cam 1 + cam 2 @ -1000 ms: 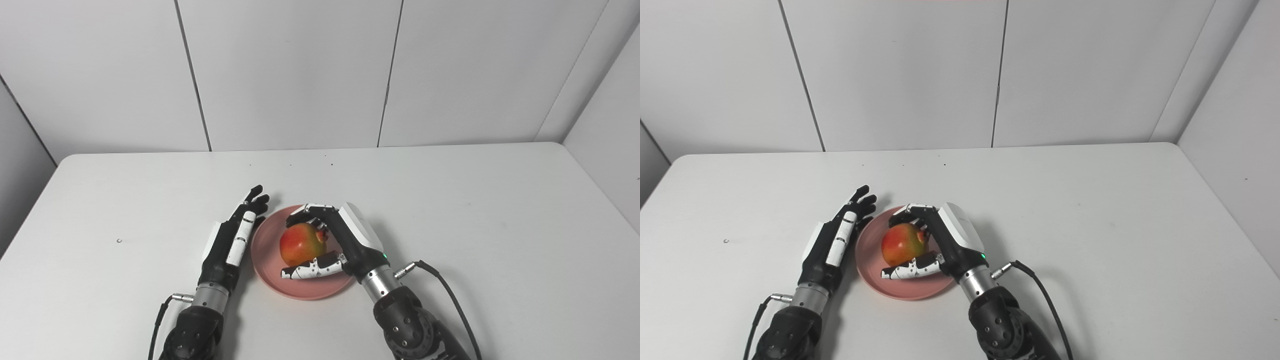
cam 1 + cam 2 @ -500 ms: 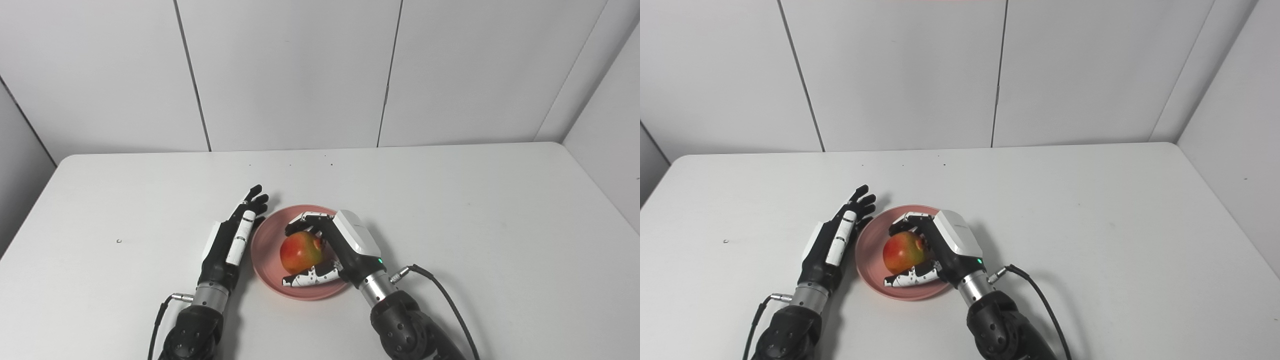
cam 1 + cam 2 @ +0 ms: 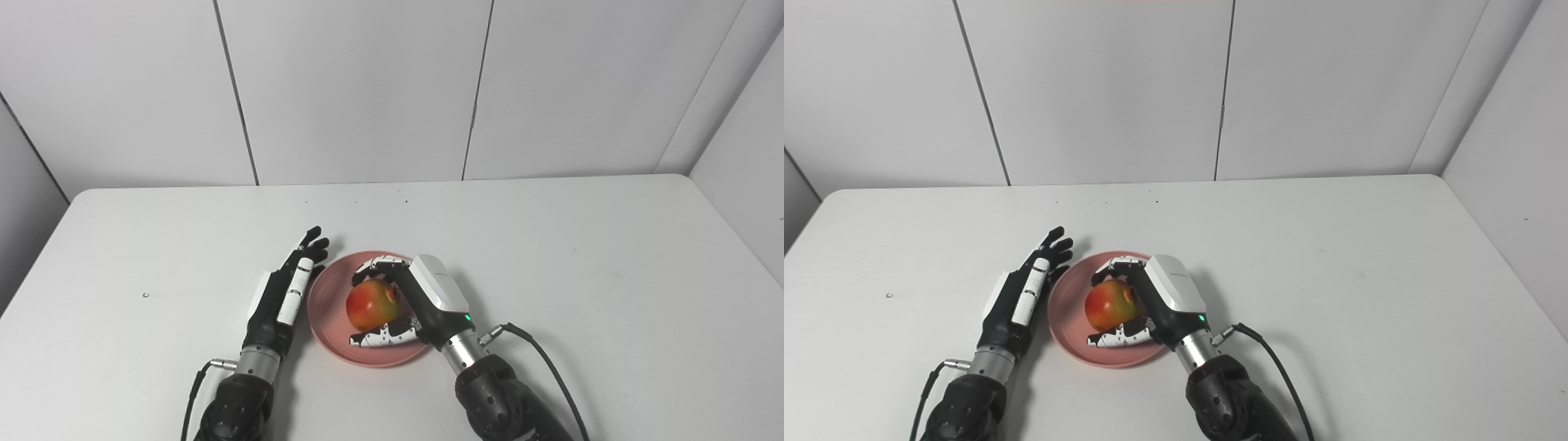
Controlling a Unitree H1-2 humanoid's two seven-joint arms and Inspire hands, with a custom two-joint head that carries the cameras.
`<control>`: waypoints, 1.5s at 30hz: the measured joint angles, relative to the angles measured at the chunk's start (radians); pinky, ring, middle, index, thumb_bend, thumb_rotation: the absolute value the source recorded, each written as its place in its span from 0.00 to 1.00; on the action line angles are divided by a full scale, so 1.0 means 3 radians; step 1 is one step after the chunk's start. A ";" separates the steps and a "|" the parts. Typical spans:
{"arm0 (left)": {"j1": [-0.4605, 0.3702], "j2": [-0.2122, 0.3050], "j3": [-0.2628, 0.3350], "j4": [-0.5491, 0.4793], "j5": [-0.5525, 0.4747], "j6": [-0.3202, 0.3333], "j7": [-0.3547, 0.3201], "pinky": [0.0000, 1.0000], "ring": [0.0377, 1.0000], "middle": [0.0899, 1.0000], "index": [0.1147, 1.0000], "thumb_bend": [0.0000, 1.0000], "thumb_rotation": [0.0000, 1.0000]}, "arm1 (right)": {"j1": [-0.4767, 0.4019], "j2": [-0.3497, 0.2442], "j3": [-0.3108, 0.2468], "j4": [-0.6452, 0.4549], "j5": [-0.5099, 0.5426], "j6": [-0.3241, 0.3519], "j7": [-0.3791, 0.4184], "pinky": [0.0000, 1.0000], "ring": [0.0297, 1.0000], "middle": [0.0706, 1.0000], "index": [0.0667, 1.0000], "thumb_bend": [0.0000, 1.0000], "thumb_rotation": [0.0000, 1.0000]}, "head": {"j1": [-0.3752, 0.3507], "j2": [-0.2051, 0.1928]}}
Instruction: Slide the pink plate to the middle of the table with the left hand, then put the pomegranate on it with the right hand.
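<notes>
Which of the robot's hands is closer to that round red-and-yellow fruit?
Right. The right hand wraps around the round red-and-yellow pomegranate on the round pink plate; the left hand lies flat beside the plate's left rim.

Two head cameras (side by side) look down, fairly near, sharing the white rectangular table [image 3: 551, 257] and both arms.

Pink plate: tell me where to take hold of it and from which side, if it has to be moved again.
Take the pink plate at its bare left rim, coming from the left. That low raised edge lies exposed beside the open left hand, which gives the fingers a lip to push or hook. The right side is likely blocked: the right hand is wrapped around the pomegranate there.
</notes>
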 measured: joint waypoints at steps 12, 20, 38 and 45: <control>0.0000 -0.0001 0.0005 0.0007 -0.0023 -0.0001 0.0000 0.87 0.91 0.91 0.90 0.40 1.00 | 0.0013 0.0001 0.0005 -0.0107 -0.0040 -0.0001 0.0002 0.78 0.84 0.85 0.80 0.66 0.34 | 0.0000 0.0005; 0.0000 0.0002 0.0003 0.0008 -0.0024 -0.0005 -0.0003 0.88 0.91 0.90 0.89 0.40 1.00 | 0.0026 0.0001 0.0000 -0.0178 0.0006 -0.0047 0.0000 0.80 0.85 0.86 0.84 0.67 0.45 | 0.0005 0.0005; 0.0000 0.0001 0.0002 0.0011 -0.0004 -0.0016 -0.0001 0.88 0.90 0.89 0.88 0.41 1.00 | 0.0161 0.0065 -0.0190 -0.0336 0.0347 -0.0170 -0.0067 0.76 0.82 0.84 0.83 0.65 0.53 | 0.0010 0.0010; 0.0002 0.0000 -0.0002 0.0002 0.0009 -0.0010 0.0015 0.88 0.90 0.90 0.88 0.40 1.00 | 0.0251 0.0239 -0.0491 -0.0331 0.0482 -0.0351 -0.0413 0.81 0.84 0.83 0.82 0.59 0.65 | 0.0020 0.0015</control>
